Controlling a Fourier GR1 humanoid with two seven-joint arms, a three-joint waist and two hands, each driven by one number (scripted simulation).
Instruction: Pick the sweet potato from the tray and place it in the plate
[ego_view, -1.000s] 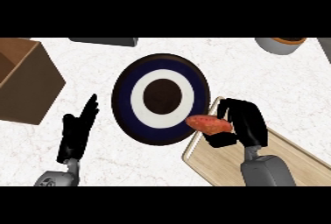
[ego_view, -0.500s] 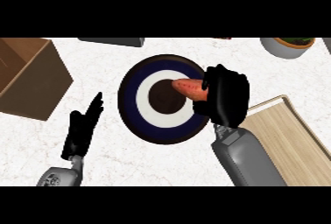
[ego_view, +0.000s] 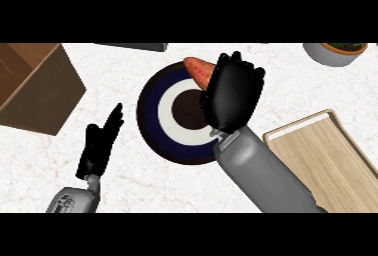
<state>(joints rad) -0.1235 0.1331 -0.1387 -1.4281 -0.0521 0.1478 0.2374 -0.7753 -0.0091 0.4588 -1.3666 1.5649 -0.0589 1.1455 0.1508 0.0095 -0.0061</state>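
Head view, looking steeply down: my right hand (ego_view: 233, 95) lies over the plate (ego_view: 164, 145), its fingers curled round the sweet potato (ego_view: 198, 70), whose orange end sticks out at the hand's upper left, over the plate's far rim. Most of the sweet potato is hidden behind my fingers, so I cannot tell whether it touches the plate or hangs just above it. The plate is dark blue at the rim, with a white ring and a dark centre, and my grey forearm crosses its near right edge. The wooden tray (ego_view: 328, 162) sits to the right of the plate, near it, with its pale boards bare. My left hand (ego_view: 100, 145) rests at the lower left beside the plate, fingers straight and pointing up, holding nothing. A brown box (ego_view: 33, 85) stands at the left edge, and a grey bowl (ego_view: 336, 52) shows at the upper right corner.
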